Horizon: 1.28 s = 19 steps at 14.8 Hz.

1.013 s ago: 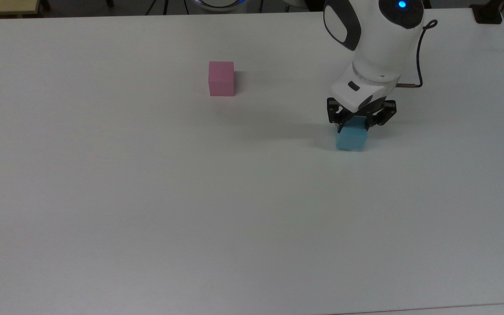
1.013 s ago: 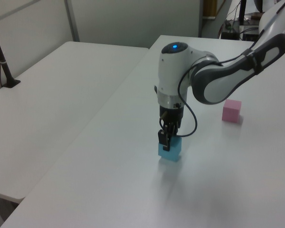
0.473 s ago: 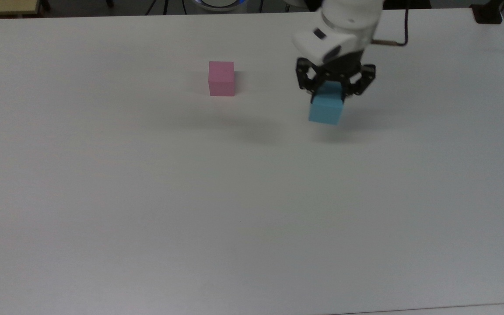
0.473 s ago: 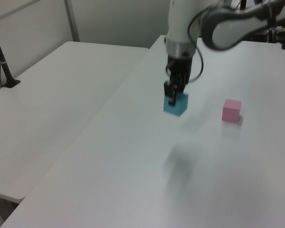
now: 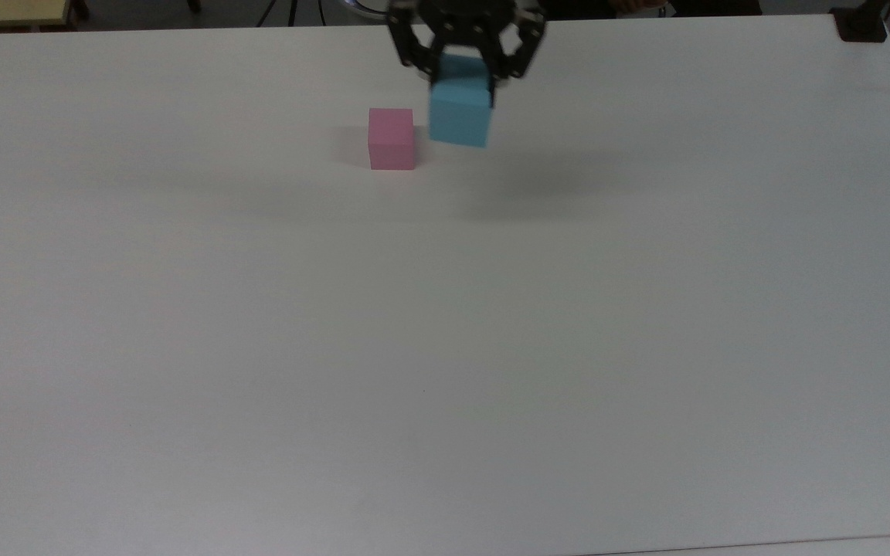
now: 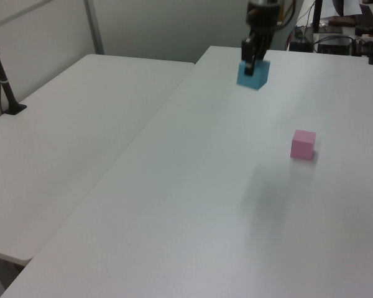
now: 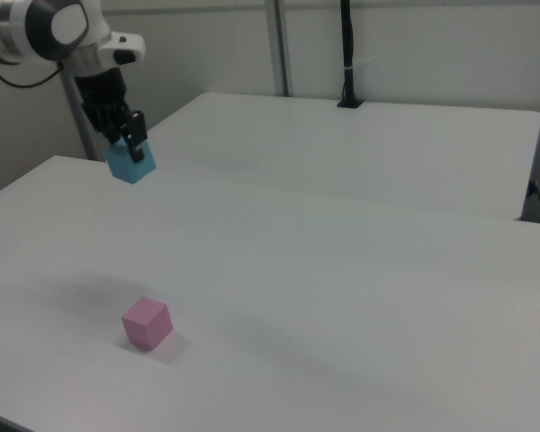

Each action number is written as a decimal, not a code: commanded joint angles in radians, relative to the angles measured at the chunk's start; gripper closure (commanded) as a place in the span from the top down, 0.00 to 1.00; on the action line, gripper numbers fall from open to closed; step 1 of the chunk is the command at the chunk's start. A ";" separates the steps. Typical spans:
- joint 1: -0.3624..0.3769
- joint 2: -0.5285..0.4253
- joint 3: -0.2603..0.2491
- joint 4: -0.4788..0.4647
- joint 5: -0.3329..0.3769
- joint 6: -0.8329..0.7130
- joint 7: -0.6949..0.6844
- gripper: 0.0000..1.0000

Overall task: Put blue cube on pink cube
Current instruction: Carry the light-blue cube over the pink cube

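Two matte cubes: hand (image 5: 463, 77) grips sky-blue blue cube (image 5: 459, 114) above the pink cube (image 5: 391, 138).

**Colours on the bench**

Blue cube (image 5: 459, 116): light sky-blue, plain matte faces, no markings. Pink cube (image 5: 392, 137): pale pink, plain, slightly darker on its front face in the top view. Hand (image 5: 464, 58): black linkage and fingers. Arm (image 7: 45, 27): white shell with dark grey joint sections in the right view. Bench (image 5: 445, 347): uniform off-white, unpatterned, with soft grey shadows. Post (image 7: 346, 49): black, in the right view.
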 commanded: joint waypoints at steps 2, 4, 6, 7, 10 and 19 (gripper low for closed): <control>-0.086 -0.091 0.001 -0.082 0.035 -0.018 -0.153 0.46; -0.104 -0.119 0.001 -0.108 0.035 -0.018 -0.177 0.46; -0.122 -0.148 0.001 -0.132 0.035 -0.021 -0.193 0.46; -0.126 -0.169 0.001 -0.161 0.035 -0.016 -0.205 0.46; -0.144 -0.261 0.001 -0.255 0.038 -0.007 -0.210 0.46; -0.139 -0.380 0.009 -0.554 0.027 0.096 -0.266 0.46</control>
